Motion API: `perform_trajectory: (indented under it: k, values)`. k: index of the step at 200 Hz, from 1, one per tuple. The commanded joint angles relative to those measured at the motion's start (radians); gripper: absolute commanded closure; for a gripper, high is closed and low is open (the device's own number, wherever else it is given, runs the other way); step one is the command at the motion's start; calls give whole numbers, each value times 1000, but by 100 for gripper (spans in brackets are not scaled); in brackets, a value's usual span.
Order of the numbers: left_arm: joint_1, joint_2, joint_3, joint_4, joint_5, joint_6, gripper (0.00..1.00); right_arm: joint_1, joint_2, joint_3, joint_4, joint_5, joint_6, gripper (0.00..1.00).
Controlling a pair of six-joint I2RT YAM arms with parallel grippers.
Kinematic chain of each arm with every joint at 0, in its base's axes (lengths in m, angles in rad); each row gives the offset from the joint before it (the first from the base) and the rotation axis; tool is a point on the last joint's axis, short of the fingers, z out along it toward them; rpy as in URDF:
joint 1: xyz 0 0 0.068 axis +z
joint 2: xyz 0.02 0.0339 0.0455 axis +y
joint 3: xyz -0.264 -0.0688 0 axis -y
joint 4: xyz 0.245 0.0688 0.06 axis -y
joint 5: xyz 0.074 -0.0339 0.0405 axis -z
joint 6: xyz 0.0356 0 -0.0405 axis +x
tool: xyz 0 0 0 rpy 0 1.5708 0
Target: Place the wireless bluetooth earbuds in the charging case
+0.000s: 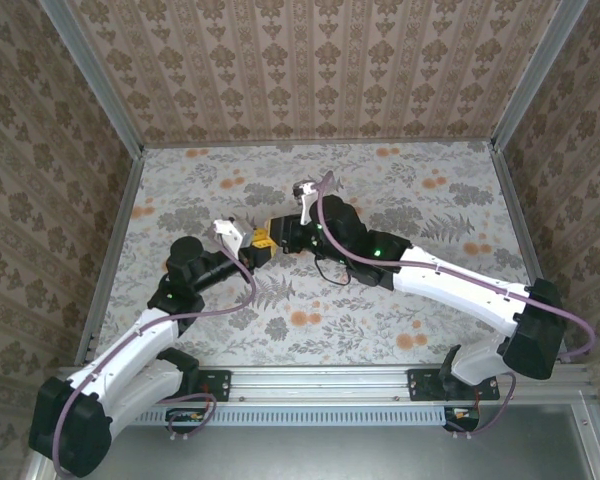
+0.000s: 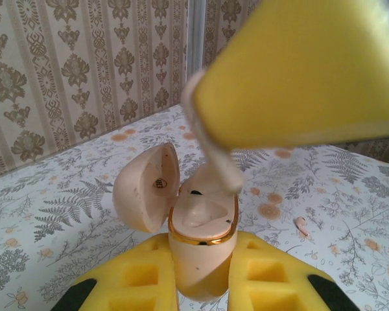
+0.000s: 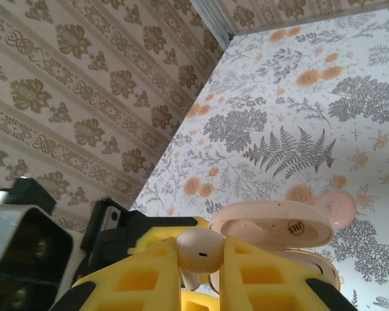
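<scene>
My left gripper (image 2: 201,280) is shut on the pale pink charging case (image 2: 201,249), held upright between its yellow pads with the lid (image 2: 146,188) swung open to the left. One socket inside looks empty. My right gripper (image 3: 201,260) is shut on a pink earbud (image 3: 200,249). In the left wrist view that earbud (image 2: 215,159) hangs stem down, its tip at the case's back rim, under the right arm's yellow finger (image 2: 298,71). From above, both grippers (image 1: 260,243) meet over the table's middle. The second earbud (image 2: 301,225) lies on the table to the right of the case.
The floral table (image 1: 380,190) is walled by patterned panels on three sides, with a metal rail (image 1: 310,385) at the near edge. The right arm's cable (image 1: 330,270) loops down close to the grippers. Open tabletop lies to the left and far right.
</scene>
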Motion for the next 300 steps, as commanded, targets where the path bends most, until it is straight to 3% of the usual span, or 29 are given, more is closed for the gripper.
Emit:
perform_trajectory:
  k: [1,206,300]
  values:
    - [-7,-25,6,51,-16,-30,100,9,14,-5,42,9,4,82]
    - [-7,-40,6,54,-76,-88,100,14,-41,-2,4,121,-35,81]
    - [-9,-54,-36,88,-81,-98,100,3,-35,21,-29,114,-72,81]
